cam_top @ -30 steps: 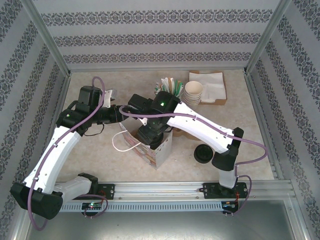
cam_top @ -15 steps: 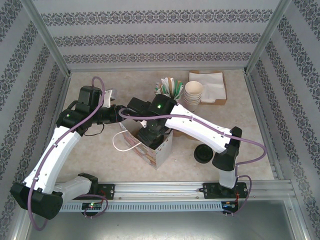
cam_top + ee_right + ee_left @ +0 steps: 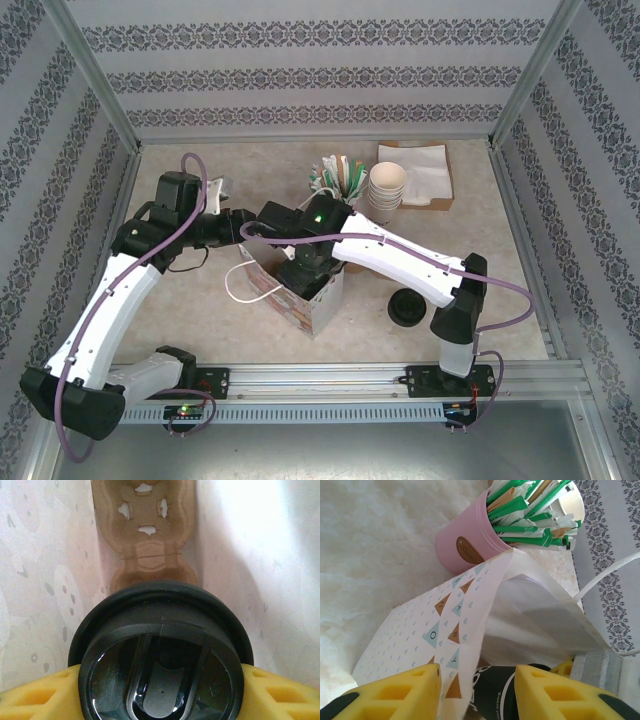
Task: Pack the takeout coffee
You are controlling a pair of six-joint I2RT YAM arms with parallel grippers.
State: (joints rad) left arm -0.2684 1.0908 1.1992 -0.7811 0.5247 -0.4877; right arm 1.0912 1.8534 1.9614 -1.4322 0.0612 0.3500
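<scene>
The takeout coffee's black lid [image 3: 161, 665] sits between the yellow fingers [image 3: 35, 695] of my right gripper [image 3: 160, 692], which is shut on the cup inside the patterned paper bag [image 3: 318, 305]. Below the cup, a brown cardboard carrier [image 3: 145, 530] lies on the bag's bottom. In the top view my right gripper [image 3: 305, 272] reaches down into the bag's mouth. My left gripper [image 3: 477, 680] is open at the bag's left rim [image 3: 470, 605], with the bag wall standing between its fingers. A dark printed surface [image 3: 505, 690] shows inside the bag.
A pink cup of green and brown sticks [image 3: 340, 175] stands just behind the bag. A stack of lidless cream cups [image 3: 387, 185] and white napkins [image 3: 425, 175] are at the back right. Loose black lids [image 3: 407, 308] lie right of the bag. The bag's white handle [image 3: 240, 285] loops to its left.
My right arm has shifted slightly left and sunk a little deeper into the bag with the cup. The left arm has barely moved.
</scene>
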